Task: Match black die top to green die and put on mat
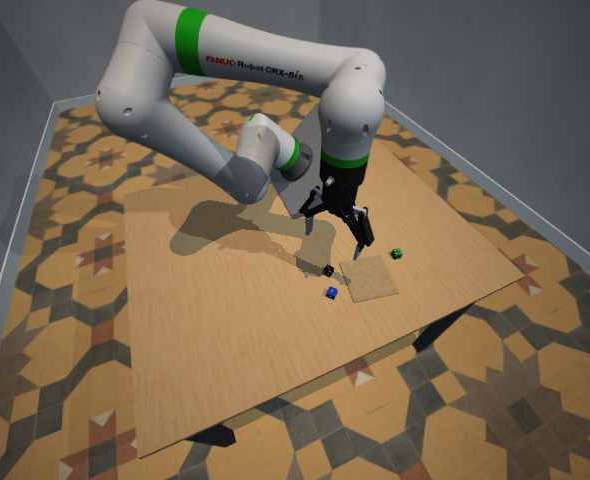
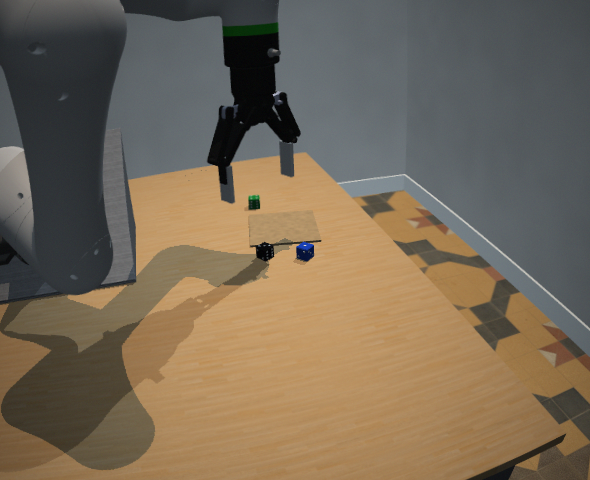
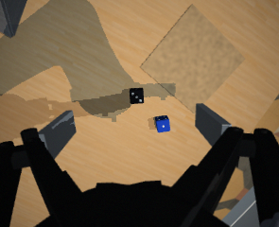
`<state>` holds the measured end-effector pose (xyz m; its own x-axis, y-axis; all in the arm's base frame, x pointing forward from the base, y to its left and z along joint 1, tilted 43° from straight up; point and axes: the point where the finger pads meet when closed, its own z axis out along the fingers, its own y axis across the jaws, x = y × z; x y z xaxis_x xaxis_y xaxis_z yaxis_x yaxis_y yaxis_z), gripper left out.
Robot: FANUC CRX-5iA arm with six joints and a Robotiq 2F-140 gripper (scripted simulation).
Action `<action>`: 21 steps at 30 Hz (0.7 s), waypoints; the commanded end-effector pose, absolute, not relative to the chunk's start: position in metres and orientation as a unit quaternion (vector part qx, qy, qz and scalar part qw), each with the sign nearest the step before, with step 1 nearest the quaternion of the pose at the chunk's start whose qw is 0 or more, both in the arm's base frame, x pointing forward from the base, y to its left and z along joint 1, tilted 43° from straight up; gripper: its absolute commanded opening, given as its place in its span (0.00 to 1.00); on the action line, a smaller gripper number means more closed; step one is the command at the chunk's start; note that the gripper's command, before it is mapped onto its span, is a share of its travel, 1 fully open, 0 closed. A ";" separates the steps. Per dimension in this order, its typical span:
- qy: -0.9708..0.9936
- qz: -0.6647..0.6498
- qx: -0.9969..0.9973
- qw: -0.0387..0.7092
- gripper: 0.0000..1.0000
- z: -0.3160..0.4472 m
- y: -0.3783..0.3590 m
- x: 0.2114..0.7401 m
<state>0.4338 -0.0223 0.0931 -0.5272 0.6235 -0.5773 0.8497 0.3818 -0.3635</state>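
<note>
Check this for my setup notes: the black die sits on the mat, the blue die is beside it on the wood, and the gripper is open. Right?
Not quite: the black die sits on the wood just off the mat, as the wrist view shows. The blue die is beside it, and the gripper is open.
</note>
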 end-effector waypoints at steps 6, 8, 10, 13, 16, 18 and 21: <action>0.813 -0.321 0.453 0.176 1.00 0.094 -0.022 0.434; 0.813 -0.321 0.453 0.176 1.00 0.094 -0.022 0.434; 0.813 -0.321 0.454 0.176 1.00 0.094 -0.022 0.434; 0.808 -0.320 0.461 0.179 1.00 0.093 -0.022 0.434; 0.805 -0.318 0.466 0.181 1.00 0.093 -0.022 0.434; 0.796 -0.315 0.482 0.187 1.00 0.093 -0.023 0.434; 0.771 -0.305 0.522 0.203 1.00 0.092 -0.024 0.434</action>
<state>0.4339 -0.0230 0.0928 -0.4627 0.6513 -0.6014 0.8865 0.3348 -0.3195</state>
